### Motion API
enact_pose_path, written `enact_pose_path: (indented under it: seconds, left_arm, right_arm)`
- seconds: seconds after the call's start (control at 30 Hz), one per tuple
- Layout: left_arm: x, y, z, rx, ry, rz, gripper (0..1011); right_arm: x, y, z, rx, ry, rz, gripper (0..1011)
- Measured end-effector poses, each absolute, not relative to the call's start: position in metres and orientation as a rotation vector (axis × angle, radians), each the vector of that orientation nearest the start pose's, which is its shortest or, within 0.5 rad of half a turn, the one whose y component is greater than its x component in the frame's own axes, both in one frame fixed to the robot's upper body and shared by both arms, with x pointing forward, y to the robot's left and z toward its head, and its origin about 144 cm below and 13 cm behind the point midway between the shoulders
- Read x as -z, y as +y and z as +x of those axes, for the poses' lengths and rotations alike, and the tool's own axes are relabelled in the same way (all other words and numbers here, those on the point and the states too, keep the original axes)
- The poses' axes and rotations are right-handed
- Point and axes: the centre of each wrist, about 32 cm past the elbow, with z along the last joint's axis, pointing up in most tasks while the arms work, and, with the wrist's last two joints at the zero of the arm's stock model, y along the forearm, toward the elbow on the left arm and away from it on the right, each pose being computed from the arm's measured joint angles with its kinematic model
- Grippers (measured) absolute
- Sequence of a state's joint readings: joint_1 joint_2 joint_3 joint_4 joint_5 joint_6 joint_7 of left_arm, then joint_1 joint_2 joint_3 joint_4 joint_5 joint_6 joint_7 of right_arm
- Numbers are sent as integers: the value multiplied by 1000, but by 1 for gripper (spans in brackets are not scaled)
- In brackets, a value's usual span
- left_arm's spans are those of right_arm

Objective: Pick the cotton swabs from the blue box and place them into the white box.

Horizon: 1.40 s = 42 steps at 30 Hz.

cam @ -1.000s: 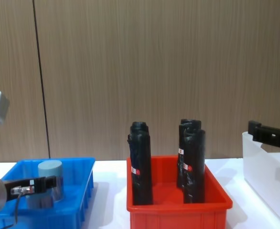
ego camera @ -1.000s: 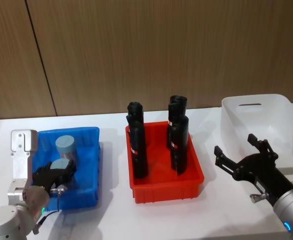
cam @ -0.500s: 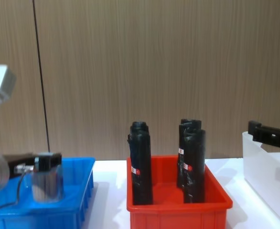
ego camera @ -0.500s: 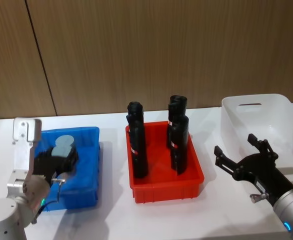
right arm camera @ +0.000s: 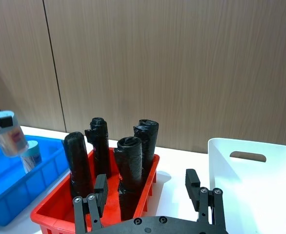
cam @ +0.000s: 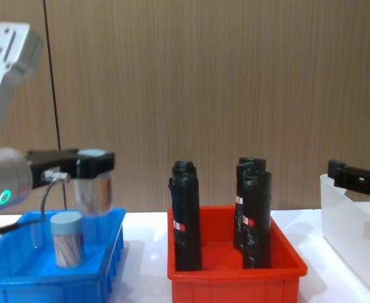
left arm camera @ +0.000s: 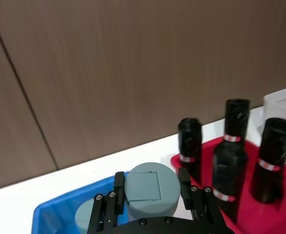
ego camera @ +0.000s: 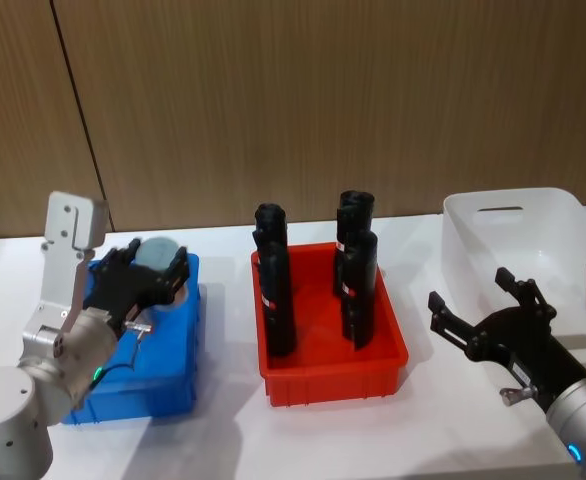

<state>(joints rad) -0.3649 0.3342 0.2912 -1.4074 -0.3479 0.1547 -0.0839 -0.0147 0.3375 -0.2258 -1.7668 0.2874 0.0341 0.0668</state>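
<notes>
My left gripper point(ego camera: 145, 278) is shut on a cotton swab jar point(cam: 94, 189) with a pale blue lid, held upright in the air above the blue box point(ego camera: 169, 384). The held jar point(left arm camera: 148, 191) sits between the two black fingers. A second cotton swab jar point(cam: 67, 239) stands inside the blue box point(cam: 111, 251). The white box point(ego camera: 565, 205) stands at the far right of the table. My right gripper point(ego camera: 470, 288) hangs open just in front of the white box's left side, holding nothing.
A red box point(ego camera: 335, 377) with four tall black wrapped rolls point(ego camera: 276, 292) stands between the blue box and the white box. A brown wood-panel wall runs behind the white table.
My left gripper has lifted the cotton swab jar up out of the blue box and carried it a little to the right. The right arm has not moved.
</notes>
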Motion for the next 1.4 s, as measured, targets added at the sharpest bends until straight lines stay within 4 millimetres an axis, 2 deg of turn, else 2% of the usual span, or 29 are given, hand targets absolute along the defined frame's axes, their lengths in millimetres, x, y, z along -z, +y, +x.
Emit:
enact_pose_path:
  seconds: [0.73,1.1,1.4]
  left_arm:
    - [-1251,237,558,-942,-129,0,659]
    - [-1263,221,573,-768,-126,-29,660]
    - [-1271,201,593,-622,-91,-46,659]
  right_arm:
    - [-1189,-237,443,1229,-75,26,1001]
    - [-1189,-237,443,1229,-75,26,1002]
    - [-1189,-237,443,1229,-75,26,1002]
